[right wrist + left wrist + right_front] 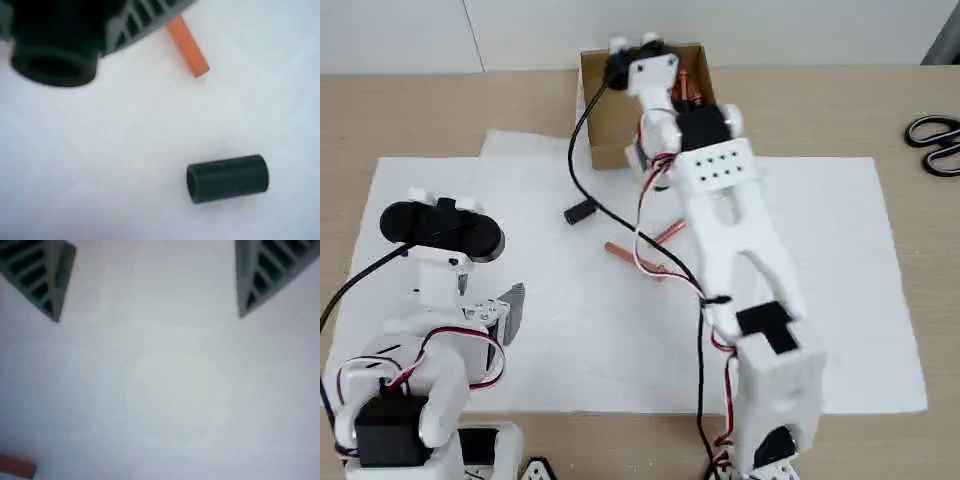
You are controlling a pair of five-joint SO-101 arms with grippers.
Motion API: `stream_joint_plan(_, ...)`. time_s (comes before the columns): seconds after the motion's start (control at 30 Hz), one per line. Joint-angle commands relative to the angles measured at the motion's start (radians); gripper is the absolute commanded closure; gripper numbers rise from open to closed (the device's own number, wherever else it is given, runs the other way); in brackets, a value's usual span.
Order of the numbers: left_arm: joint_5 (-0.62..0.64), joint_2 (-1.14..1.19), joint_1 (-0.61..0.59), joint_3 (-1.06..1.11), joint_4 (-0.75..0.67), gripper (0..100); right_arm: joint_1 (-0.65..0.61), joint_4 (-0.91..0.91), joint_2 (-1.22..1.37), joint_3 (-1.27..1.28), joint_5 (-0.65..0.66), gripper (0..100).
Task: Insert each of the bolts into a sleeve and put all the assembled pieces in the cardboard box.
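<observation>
Near the loose sleeve (227, 177), which lies on its side on the white paper (820, 300), we see the right gripper (65, 40) clamped on a held sleeve (52, 62), its open end showing. 1 orange bolt (188, 47) pokes out from behind that jaw. We cannot tell whether it sits in the held sleeve or lies on the paper.

From the high view, 1 bolt (630, 255) and a 2nd bolt (670, 232) lie near the loose sleeve, on the side away from the cardboard box (595, 110). Well apart from the loose sleeve, the left gripper (148, 316) hangs over bare paper, jaws spread wide with nothing between them.

We judge the step in hand to be mating bolt and sleeve. We would keep the held sleeve's bore level and bring the bolt in along its axis. The free left gripper could steady whichever part is not being pushed.

Room looks best on the open paper between the loose sleeve and the left gripper. The box wall rises just beyond the loose sleeve. The right arm's black cable (570, 150) runs just beside the loose sleeve, so a low sweep there could snag the cable or roll the sleeve. The scissors (935, 140) lie well apart from it, off the paper on the table (420, 110).
</observation>
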Motion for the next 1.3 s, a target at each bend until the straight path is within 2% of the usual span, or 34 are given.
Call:
stream_joint_plan(0.0,-0.002,0.011,0.002,-0.001,-0.041,78,0.048,0.085,-0.206,-0.064,0.008,99.5)
stream_joint_plan(0.17,-0.003,0.176,0.005,-0.088,-0.074,78,0.142,0.168,-0.387,-0.06,0.005,99.5)
stream_joint_plan(0.37,-0.021,0.571,0.02,-0.403,-0.069,78,0.325,0.183,-0.555,-0.041,0.002,99.5)
stream_joint_plan(0.57,-0.209,0.848,0.245,-0.668,0.055,79,0.498,0.202,-0.723,0.192,0.006,99.5)
stream_joint_plan(0.67,-0.354,0.941,0.373,-0.717,0.11,79,0.57,0.188,-0.811,0.31,0.008,99.4)
stream_joint_plan(0.77,-0.466,1.028,0.446,-0.723,0.114,79,0.638,0.147,-0.885,0.399,0.008,99.4)
stream_joint_plan(0.93,-0.493,1.181,0.451,-0.722,-0.031,79,0.725,0.031,-0.97,0.549,0.009,99.4)
stream_joint_plan(1.03,-0.505,1.263,0.453,-0.725,-0.123,79,0.769,-0.047,-1.009,0.641,0.077,99.4)
stream_joint_plan(1.17,-0.703,1.346,0.451,-0.725,-0.239,79,0.796,-0.119,-1.063,0.749,0.137,99.4)
stream_joint_plan(1.27,-0.824,1.396,0.45,-0.725,-0.259,79,0.803,-0.159,-1.101,0.813,0.141,99.4)
